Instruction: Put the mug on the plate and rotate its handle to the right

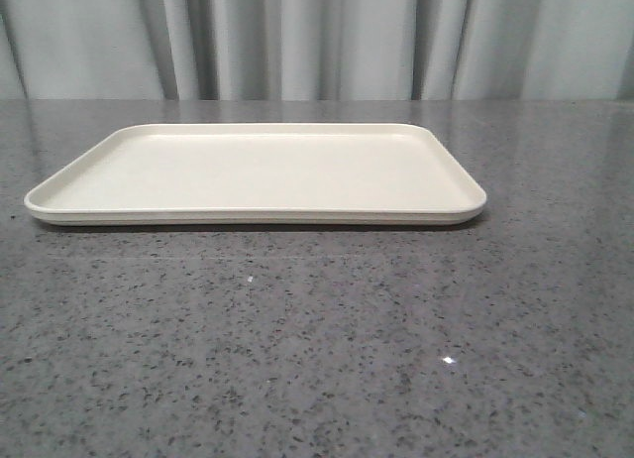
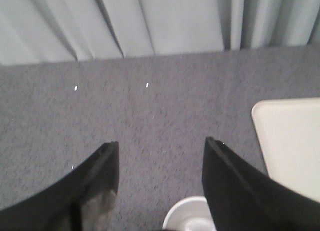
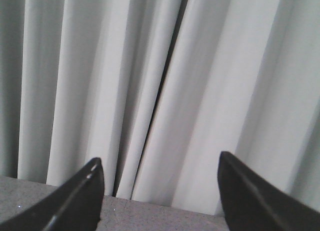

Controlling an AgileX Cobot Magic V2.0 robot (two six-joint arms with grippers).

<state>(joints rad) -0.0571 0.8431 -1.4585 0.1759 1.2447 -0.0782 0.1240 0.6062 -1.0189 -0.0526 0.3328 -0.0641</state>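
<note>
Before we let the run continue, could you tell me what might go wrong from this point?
1. The mug shows only as a white rim between the open left gripper fingers; its handle is unseen, so a blind grasp could catch it awkwardly.
2. The plate has a raised rim; a low carry might clip it.
3. The right gripper faces the curtain, so it gives no view of the placement.

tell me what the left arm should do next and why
Probably lower the left gripper around the mug. Its white rim shows just below the open fingers, beside the plate, and the plate is bare in the front view. The right gripper faces only the curtain.
</note>
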